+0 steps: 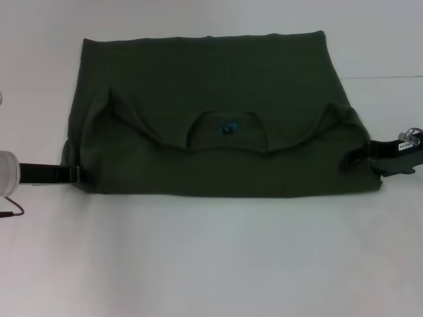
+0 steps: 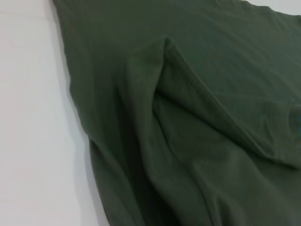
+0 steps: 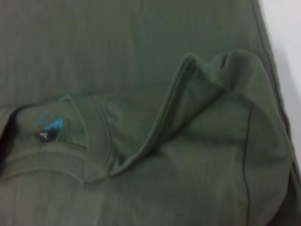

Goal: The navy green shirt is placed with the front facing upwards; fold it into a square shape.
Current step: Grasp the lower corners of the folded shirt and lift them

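The navy green shirt lies on the white table, its upper part doubled over toward me so the ribbed neck opening and its small blue-black label face up in the middle. My left gripper is at the shirt's near left edge, touching the cloth. My right gripper is at the near right edge, over the cloth. In the left wrist view the shirt shows a raised crease. The right wrist view shows the shirt, the label and a puffed-up sleeve fold.
Bare white table surrounds the shirt on all sides, widest on the near side. A table seam or edge line runs at the far right.
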Robot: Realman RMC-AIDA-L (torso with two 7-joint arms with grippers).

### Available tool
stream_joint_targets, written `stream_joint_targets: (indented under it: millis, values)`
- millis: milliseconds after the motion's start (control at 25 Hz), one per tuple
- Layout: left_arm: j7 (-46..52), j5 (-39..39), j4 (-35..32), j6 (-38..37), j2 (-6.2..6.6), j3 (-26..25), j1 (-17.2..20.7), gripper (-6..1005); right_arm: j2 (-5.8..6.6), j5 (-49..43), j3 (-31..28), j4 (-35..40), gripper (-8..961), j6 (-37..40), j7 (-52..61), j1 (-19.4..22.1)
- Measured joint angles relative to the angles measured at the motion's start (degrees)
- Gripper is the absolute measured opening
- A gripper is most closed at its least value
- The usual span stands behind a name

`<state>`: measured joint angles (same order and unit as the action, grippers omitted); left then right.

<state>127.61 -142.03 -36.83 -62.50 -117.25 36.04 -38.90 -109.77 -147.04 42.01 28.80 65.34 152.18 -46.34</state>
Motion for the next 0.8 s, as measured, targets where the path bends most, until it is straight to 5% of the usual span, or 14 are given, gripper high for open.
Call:
stream_joint_targets:
  millis: [440, 800]
  values:
    - [0.00, 0.00, 0.00, 0.10, 0.00, 0.00, -0.03, 24, -0.02, -1.00, 1.55, 0.79, 282, 0.30, -0.20, -0.16]
    - [0.00, 0.00, 0.00, 0.01, 0.00, -0.01, -0.04, 24, -0.09, -1.06, 1.59, 0.83, 97, 0.31, -0.22, 0.07]
